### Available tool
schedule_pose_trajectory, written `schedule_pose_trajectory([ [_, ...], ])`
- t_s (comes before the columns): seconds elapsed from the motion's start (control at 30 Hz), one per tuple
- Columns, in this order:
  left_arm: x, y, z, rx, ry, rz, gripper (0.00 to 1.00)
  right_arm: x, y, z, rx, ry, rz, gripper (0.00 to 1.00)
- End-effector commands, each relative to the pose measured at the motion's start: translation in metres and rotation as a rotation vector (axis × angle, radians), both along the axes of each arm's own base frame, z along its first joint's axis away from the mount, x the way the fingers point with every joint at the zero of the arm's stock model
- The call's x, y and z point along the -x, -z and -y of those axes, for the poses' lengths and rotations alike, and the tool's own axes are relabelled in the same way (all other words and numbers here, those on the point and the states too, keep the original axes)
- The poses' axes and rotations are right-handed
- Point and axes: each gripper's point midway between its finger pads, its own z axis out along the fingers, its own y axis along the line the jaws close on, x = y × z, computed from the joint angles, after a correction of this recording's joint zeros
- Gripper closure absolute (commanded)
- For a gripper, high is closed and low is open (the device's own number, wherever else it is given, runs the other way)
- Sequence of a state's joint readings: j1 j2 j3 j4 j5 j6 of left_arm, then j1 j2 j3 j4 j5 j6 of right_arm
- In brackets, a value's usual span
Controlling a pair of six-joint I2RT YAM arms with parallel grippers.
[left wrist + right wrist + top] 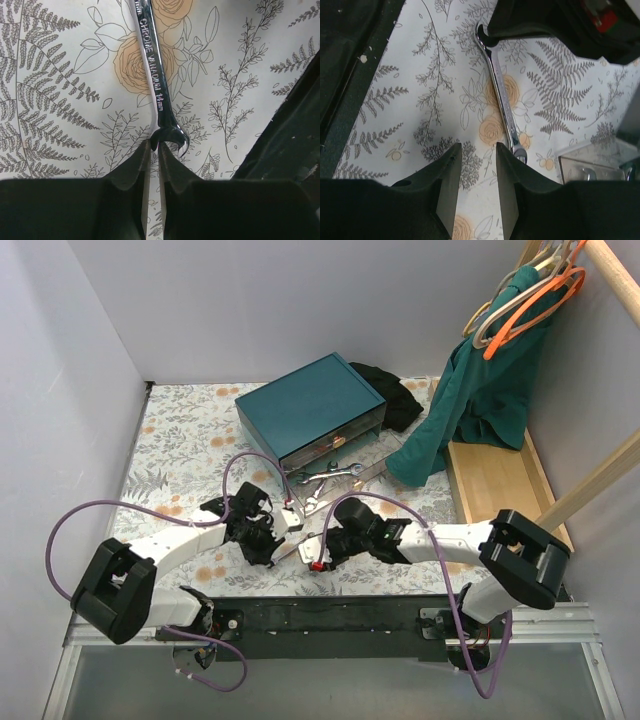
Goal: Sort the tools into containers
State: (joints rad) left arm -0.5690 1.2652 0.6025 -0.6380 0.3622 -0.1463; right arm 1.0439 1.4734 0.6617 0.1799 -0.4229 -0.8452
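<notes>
A silver wrench stamped 14mm lies on the flowered cloth. My left gripper is shut on its open end, jaws almost together. In the right wrist view the same wrench runs down the cloth, its far end under the left gripper's black body. My right gripper is open and empty, the wrench's near end just right of its right finger. In the top view both grippers meet at the cloth's front, left and right. The teal box has a drawer pulled out holding two wrenches.
A dark green garment hangs from hangers at the right, over a light wooden tray. Black cloth lies behind the box. Purple cables loop over the arms. The drawer's corner shows at the right.
</notes>
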Motion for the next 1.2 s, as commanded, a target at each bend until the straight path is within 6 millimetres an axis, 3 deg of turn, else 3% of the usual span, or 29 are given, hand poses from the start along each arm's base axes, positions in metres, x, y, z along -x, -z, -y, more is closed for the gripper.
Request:
schedule_pose_trajectory([
  [0.0, 0.038, 0.01, -0.015, -0.051, 0.041, -0.183, 1.0, 0.001, -0.015, -0.029, -0.102, -0.053, 0.075, 0.58],
  [0.57, 0.045, 0.002, -0.007, -0.003, 0.062, -0.257, 1.0, 0.01, 0.014, -0.067, -0.082, -0.135, 0.112, 0.55],
  [0.67, 0.045, 0.001, -0.006, 0.004, 0.06, -0.252, 1.0, 0.012, 0.027, -0.066, -0.052, -0.159, 0.107, 0.54],
  [0.73, 0.043, 0.0, -0.004, 0.013, 0.057, -0.254, 1.0, 0.013, 0.033, -0.065, -0.029, -0.184, 0.116, 0.58],
  [0.87, 0.034, -0.007, 0.002, 0.051, 0.033, -0.237, 1.0, 0.029, 0.049, -0.056, 0.032, -0.261, 0.074, 0.83],
  [1.0, 0.025, -0.011, 0.005, 0.069, 0.02, -0.222, 1.0, 0.039, 0.053, -0.045, 0.07, -0.29, 0.031, 0.96],
  [1.17, 0.006, -0.025, 0.01, 0.101, -0.007, -0.177, 1.0, 0.037, 0.034, -0.047, 0.058, -0.275, 0.032, 0.99],
])
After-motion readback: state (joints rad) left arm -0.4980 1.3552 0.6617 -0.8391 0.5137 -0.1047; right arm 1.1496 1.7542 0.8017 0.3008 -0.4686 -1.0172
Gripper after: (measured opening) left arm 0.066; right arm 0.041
